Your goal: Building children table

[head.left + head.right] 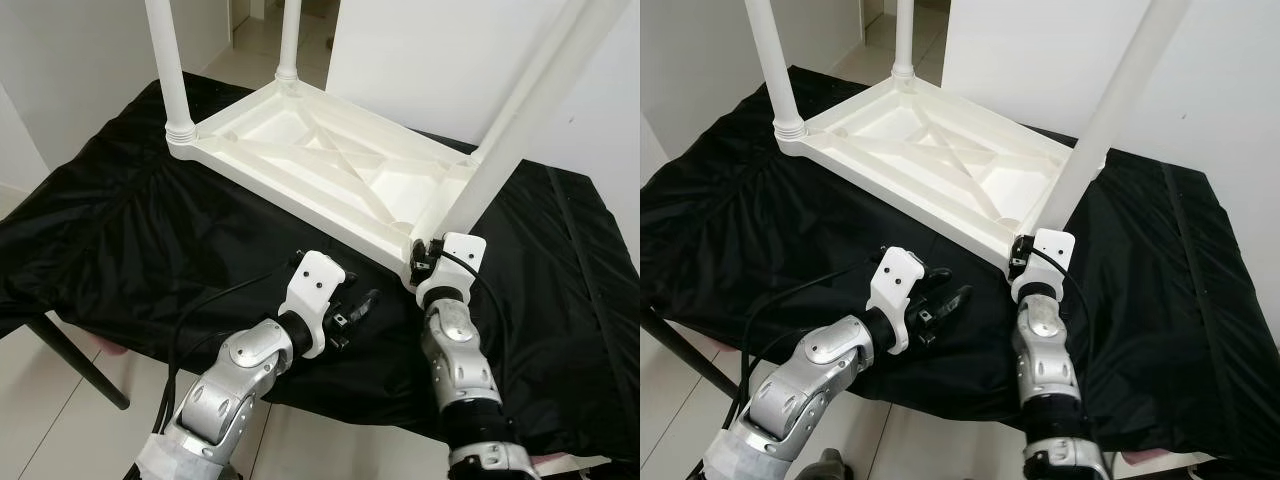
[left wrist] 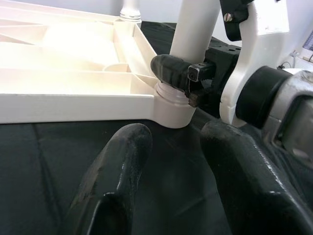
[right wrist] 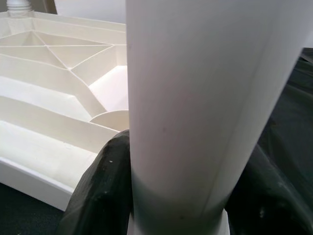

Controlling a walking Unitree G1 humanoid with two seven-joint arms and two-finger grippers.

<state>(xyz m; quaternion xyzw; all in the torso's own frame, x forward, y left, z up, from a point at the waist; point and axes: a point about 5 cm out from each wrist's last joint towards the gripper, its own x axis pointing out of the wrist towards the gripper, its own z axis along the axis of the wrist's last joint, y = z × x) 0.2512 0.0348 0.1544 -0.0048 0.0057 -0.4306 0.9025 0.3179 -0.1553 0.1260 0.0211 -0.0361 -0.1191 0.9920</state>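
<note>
The white plastic table top (image 1: 330, 165) lies upside down across the middle of the frame on a black cloth (image 1: 120, 240), ribbed underside up, which is how you want it so the legs can go into the corner sockets from above. Two legs already stand at the upper left: one (image 1: 168, 65) at the near-left corner, another (image 1: 289, 40) further back. The third leg (image 1: 520, 120) slants up toward the upper right from the corner nearest the robot.

The right gripper (image 3: 171, 186) is clamped on that leg just above its socket; the wrist picture has a black finger (image 3: 100, 191) pressed to each side of the white tube, likely steadying or twisting it home. The leg looks tilted rather than upright, so I'd judge it not fully seated yet.

The left gripper (image 1: 350, 315) hovers low over the cloth at lower centre, just short of the table edge, fingers (image 2: 117, 181) spread and holding nothing, pointed at that same corner, probably ready to brace the top.
</note>
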